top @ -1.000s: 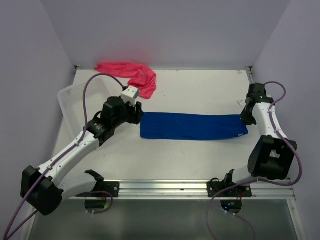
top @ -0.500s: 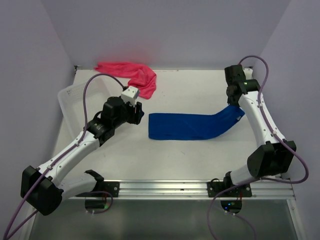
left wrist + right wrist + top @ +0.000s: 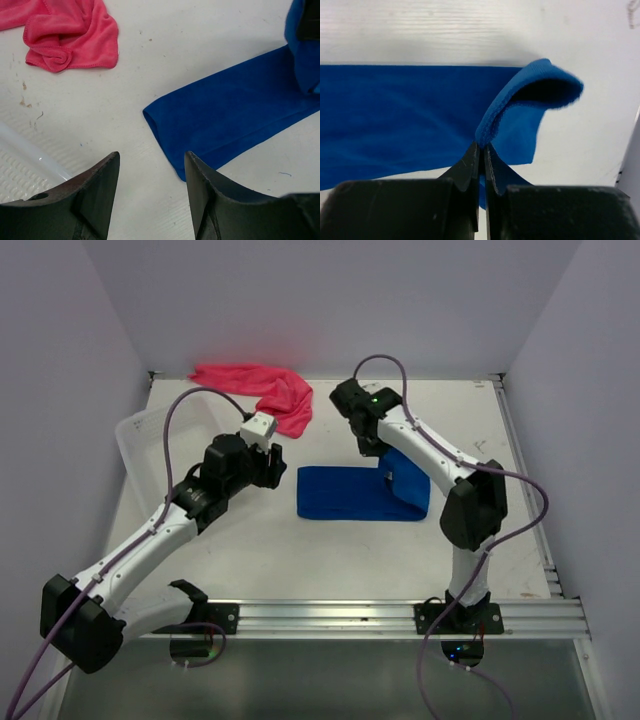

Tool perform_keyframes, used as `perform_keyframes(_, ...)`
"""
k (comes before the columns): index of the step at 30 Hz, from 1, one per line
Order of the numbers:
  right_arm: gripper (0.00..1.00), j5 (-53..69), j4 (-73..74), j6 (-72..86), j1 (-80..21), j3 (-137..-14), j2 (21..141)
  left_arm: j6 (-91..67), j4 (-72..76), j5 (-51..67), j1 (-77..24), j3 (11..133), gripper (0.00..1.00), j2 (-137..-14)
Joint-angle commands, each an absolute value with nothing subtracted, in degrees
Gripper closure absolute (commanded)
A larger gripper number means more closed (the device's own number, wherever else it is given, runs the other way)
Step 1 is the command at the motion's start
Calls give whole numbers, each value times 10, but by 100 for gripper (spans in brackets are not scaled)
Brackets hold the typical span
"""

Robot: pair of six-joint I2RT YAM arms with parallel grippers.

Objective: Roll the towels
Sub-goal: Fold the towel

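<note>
Where the blue towel (image 3: 345,495) lies flat across the middle of the counter (image 3: 330,560), its right end is lifted and folded back over the rest of the strip. That end is pinched between the closed fingers of the right hand (image 3: 480,145), which sits over the towel's far edge near its middle. In the right wrist view, the raised edge curls into an open loop just past the fingertips. The left hand (image 3: 152,165) hovers just off the blue towel's left end, its fingers moderately parted, holding nothing and touching no cloth. The pink towel (image 3: 270,392) lies crumpled behind the blue towel's left end, well apart from it. A white slotted basket (image 3: 150,440) stands left of the blue towel, beyond the left hand.
</note>
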State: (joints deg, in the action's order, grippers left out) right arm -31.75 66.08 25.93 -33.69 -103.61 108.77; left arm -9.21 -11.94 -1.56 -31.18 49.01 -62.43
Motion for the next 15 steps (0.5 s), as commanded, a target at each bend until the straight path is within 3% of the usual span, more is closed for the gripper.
perform_keyframes(1, 100, -285, 680, 298, -380, -1101, 1132, -84, -113, -29, -314, 488, 41, -604)
perform_keyframes(8, 100, -244, 686, 306, -426, -1206, 1222, -84, -112, -30, -314, 487, 41, -598)
perform_keyframes(15, 100, -216, 688, 309, -435, -1230, 1237, -84, -112, -30, -314, 487, 41, -593)
